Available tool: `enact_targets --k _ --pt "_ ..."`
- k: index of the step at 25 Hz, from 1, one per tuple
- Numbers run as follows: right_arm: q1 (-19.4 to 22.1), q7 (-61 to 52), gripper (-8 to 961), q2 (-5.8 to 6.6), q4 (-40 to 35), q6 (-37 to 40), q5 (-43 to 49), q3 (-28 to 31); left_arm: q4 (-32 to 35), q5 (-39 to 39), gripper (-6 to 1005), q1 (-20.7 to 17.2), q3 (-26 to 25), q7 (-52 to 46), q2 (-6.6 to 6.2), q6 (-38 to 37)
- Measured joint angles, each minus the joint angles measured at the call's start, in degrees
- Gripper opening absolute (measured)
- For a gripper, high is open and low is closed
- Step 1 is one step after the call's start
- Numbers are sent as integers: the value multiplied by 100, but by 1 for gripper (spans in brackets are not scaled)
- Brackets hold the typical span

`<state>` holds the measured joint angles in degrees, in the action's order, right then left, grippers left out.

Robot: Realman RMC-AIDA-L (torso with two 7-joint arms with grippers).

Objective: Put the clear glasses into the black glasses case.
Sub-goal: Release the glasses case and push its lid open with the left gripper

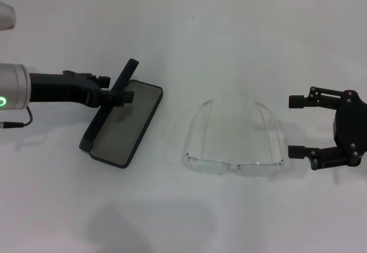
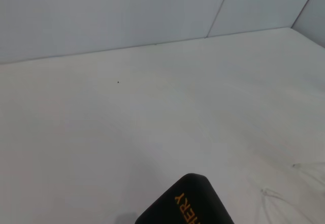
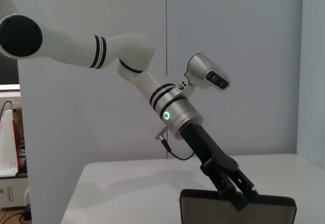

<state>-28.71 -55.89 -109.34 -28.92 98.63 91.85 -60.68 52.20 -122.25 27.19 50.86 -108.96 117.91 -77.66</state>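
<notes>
One black glasses case point(image 1: 121, 125) open, grey lining bare, clear glasses point(image 1: 234, 141) beside it

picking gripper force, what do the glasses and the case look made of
Glasses: probably clear, colourless plastic; the table shows straight through lenses and thin temples. Case: seemingly hard matte black shell with flat edges and grey, likely soft, lining inside.

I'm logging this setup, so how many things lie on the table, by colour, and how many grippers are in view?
Clear: 1, the glasses
Black: 1, the open case, its lid held by the left gripper
Grippers: 2, the left one and the open right gripper beside the glasses
Total: 4
</notes>
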Motion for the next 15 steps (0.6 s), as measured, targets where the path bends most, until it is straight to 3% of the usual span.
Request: enact_targets --k 8,15 --pt "28 0 851 0 -41 -2 -1 1 -4 -133 791 -2 16 29 -5 0" --pt "40 0 846 -7 -56 17 -1 -10 -25 -115 513 72 -28 36 -64 -2"
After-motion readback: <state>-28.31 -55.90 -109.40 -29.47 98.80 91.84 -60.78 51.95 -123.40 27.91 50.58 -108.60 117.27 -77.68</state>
